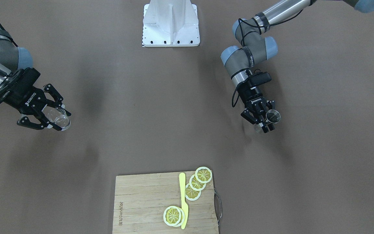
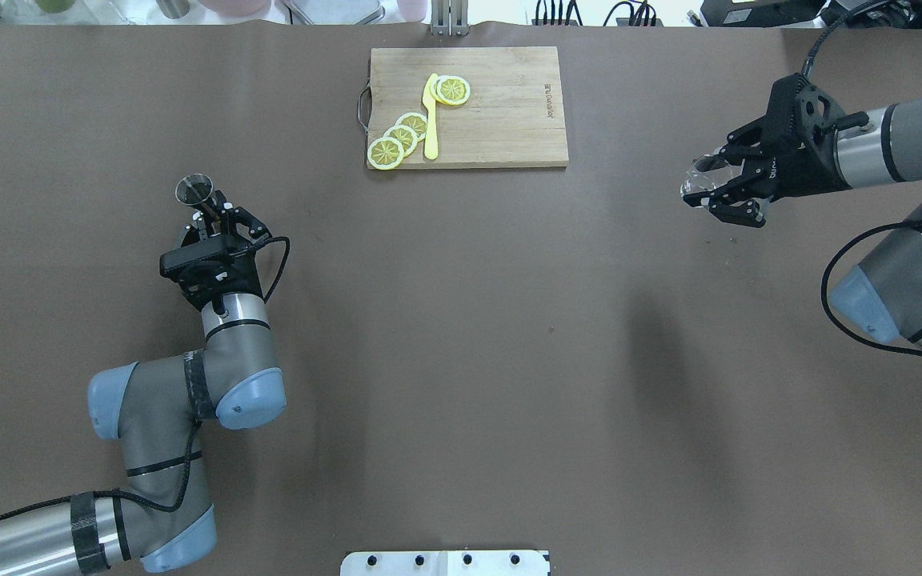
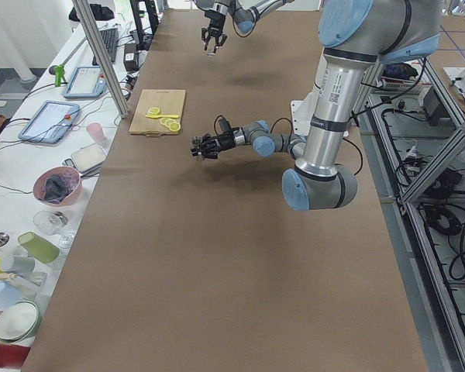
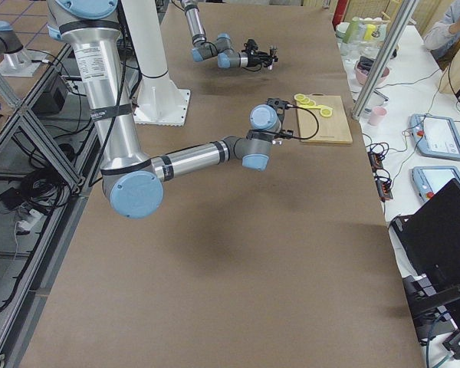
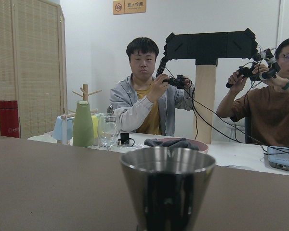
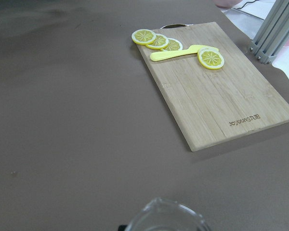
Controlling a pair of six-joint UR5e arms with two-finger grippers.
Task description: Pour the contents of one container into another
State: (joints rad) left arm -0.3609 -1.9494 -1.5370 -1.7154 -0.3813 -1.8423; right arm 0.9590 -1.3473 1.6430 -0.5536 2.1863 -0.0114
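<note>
The brown worktop (image 2: 461,360) is taken from the overhead view. A wooden cutting board (image 2: 509,128) is laid at its 12 o'clock edge. The left arm (image 2: 229,352) is brought in from 8 o'clock and the right arm (image 2: 901,144) from 3 o'clock.

The left tool (image 2: 206,214) is found toward 9 o'clock and the right tool (image 2: 709,190) toward 2 o'clock, well apart.

The left tool's fingers are pressed together on the steel jigger (image 2: 194,190). It is pinched just below its upper cone and held upright, with the open mouth turned upward. In the left wrist view only this upper cone is shown.

The right tool's fingers are wrapped around the clear glass (image 2: 695,178), which is gripped above the worktop and appears tilted.

On the board a yellow knife (image 2: 430,120) is laid. 3 overlapping lemon slices (image 2: 401,138) are set at its 8 o'clock side, and more are set at its 2 o'clock side.
</note>
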